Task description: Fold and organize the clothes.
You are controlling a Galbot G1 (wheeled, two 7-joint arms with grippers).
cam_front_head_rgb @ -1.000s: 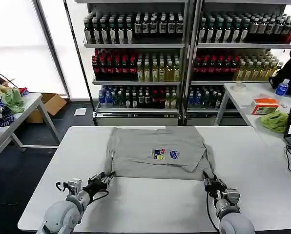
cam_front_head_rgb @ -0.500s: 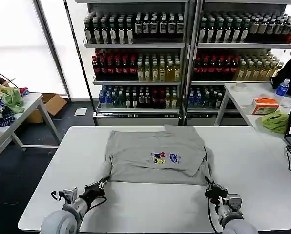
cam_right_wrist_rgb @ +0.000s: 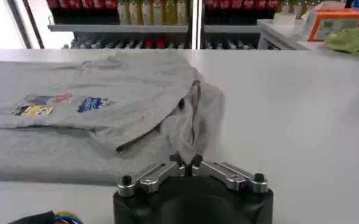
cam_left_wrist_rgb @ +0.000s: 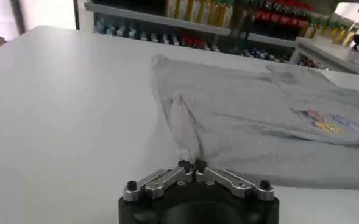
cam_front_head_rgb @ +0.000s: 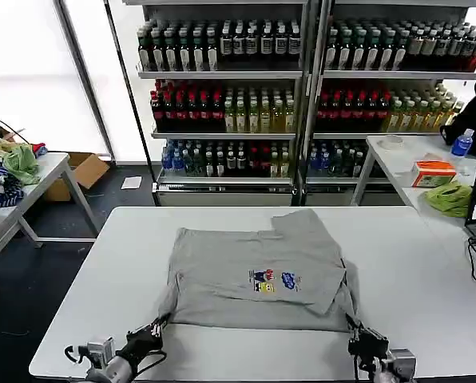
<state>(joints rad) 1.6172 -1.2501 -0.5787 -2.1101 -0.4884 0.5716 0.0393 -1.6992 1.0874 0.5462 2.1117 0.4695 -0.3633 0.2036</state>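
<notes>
The head camera looks down over the table point(cam_front_head_rgb: 430, 263); both wrist cameras skim low, close, sharing the shirt point(cam_front_head_rgb: 254, 267) between them.

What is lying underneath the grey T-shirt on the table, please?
The white table shows around the T-shirt. Anything beneath the fabric, or between its folded layers, is covered from view.

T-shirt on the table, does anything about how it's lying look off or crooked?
Yes. The grey T-shirt lies askew: its right side is folded over unevenly and bunched into wrinkles, and its near corners are drawn out to points where the left claw and right claw pinch them.
</notes>
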